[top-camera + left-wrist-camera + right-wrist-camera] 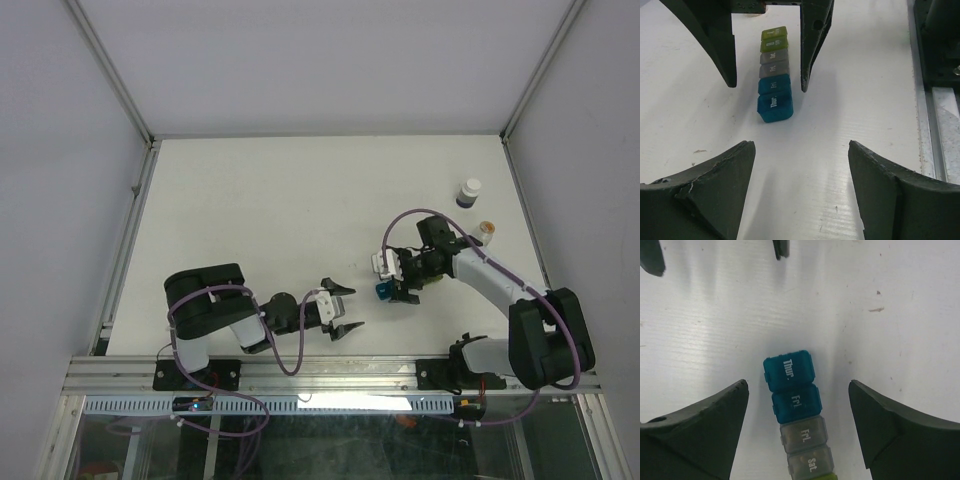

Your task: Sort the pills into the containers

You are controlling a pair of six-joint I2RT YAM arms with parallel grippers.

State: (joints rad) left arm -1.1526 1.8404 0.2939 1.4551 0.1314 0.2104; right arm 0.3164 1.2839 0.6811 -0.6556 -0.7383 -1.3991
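Two grippers spread wide, nothing held: right gripper (797, 385) straddles the pill organizer strip (795, 410) without touching it, left gripper (800, 145) faces it from its left. Lids (789, 371) look shut. Prying one likely skids or tips the loose strip. Two small bottles (469, 193) stand to its far right.

A: Where does the strip of joined translucent blue, grey and yellow-green plastic containers (795, 410) lie?
B: On the white bench (260, 220), between the fingers of the right end effector (797, 383), touching neither.
A: Around it?
B: The left end effector (352, 308) is left of it, apart. A white-capped dark bottle (469, 193) and an orange-capped small bottle (487, 230) stand behind, to the right.
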